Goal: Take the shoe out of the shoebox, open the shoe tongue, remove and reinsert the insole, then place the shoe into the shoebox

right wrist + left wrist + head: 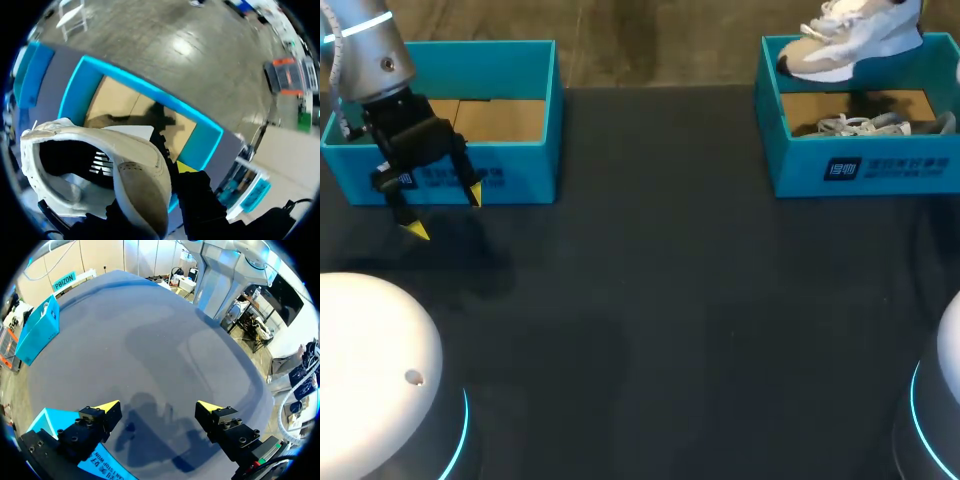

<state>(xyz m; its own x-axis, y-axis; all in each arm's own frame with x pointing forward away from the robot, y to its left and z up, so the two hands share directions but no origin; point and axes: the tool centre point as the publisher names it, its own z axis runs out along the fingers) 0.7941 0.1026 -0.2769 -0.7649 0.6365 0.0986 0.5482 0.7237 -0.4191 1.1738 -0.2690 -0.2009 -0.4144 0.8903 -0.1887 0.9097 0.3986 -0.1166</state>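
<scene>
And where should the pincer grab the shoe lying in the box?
Probably from straight above: the box walls block its sides. That shoe shows its laces upward, so pinch the heel end behind them, like the right pincer holds the lifted shoe. Its heel is hard to see.

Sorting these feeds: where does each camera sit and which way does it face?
Head view: above and behind, looking down on the table; left gripper, arm bases show.
Left wrist view: on left arm, facing across the table; its open fingers show.
Right wrist view: on right arm, looking down into the shoebox; its fingers grip the shoe.
Shared: head and right wrist show shoe, shoebox.
</scene>
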